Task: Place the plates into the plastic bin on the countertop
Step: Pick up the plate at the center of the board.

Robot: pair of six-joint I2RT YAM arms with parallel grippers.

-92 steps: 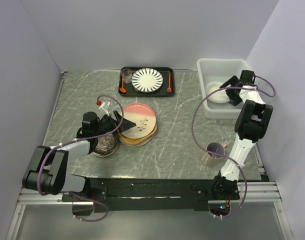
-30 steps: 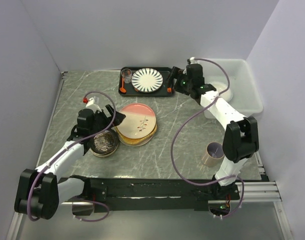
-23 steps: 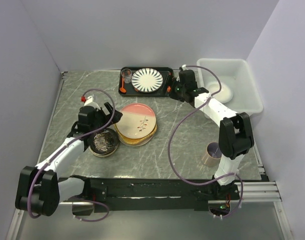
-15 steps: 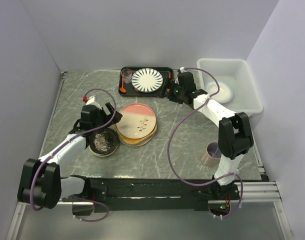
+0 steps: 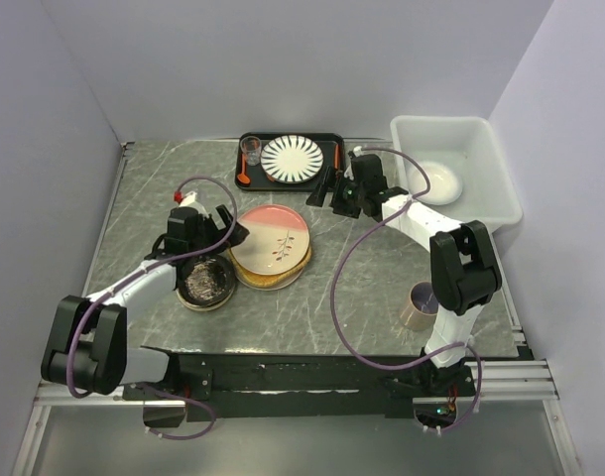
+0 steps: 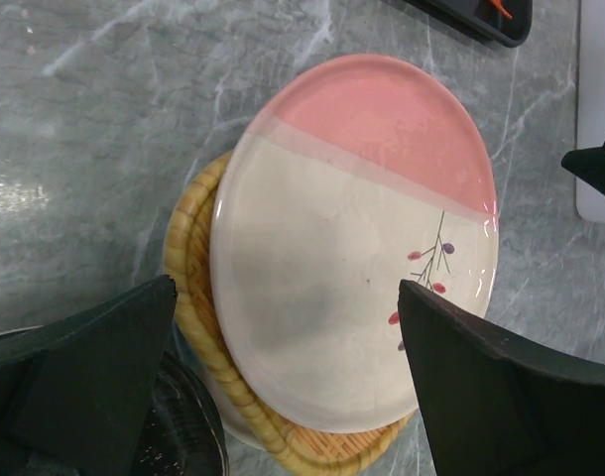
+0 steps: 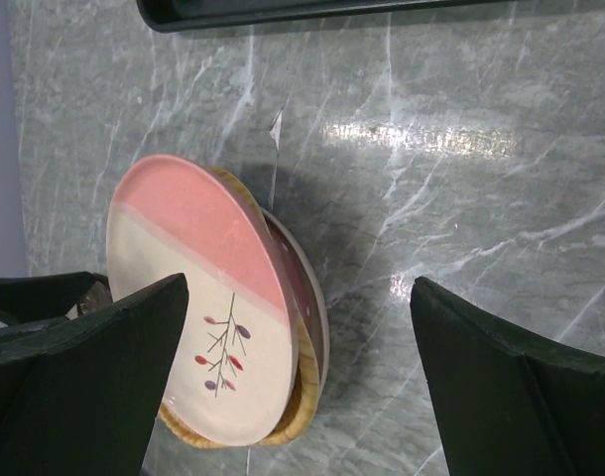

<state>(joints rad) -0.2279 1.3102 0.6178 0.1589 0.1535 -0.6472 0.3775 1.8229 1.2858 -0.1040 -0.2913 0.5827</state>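
A stack of plates (image 5: 272, 246) lies mid-countertop. On top is the pink and cream leaf-sprig plate (image 6: 352, 228), tilted on a tan woven plate (image 6: 198, 288) and a pink dotted plate (image 7: 307, 288). The dark brown patterned plate (image 5: 206, 282) sits left of the stack. A white plate (image 5: 433, 182) lies in the plastic bin (image 5: 451, 129) at the back right. My left gripper (image 5: 233, 232) is open and empty at the stack's left edge, its jaws spanning the top plate (image 6: 285, 293). My right gripper (image 5: 325, 190) is open and empty, up and to the right of the stack (image 7: 301, 288).
A flat black tray (image 5: 325, 162) at the back holds a striped plate (image 5: 292, 158), a small glass (image 5: 251, 150) and orange utensils. A tan cup (image 5: 423, 301) stands near the right arm's base. Walls close in the grey-green countertop (image 5: 362, 268) on three sides.
My right arm has left the bin, with the white plate lying inside, and swung left and forward past the tray toward the stack. My left gripper has shifted slightly at the stack's left edge.
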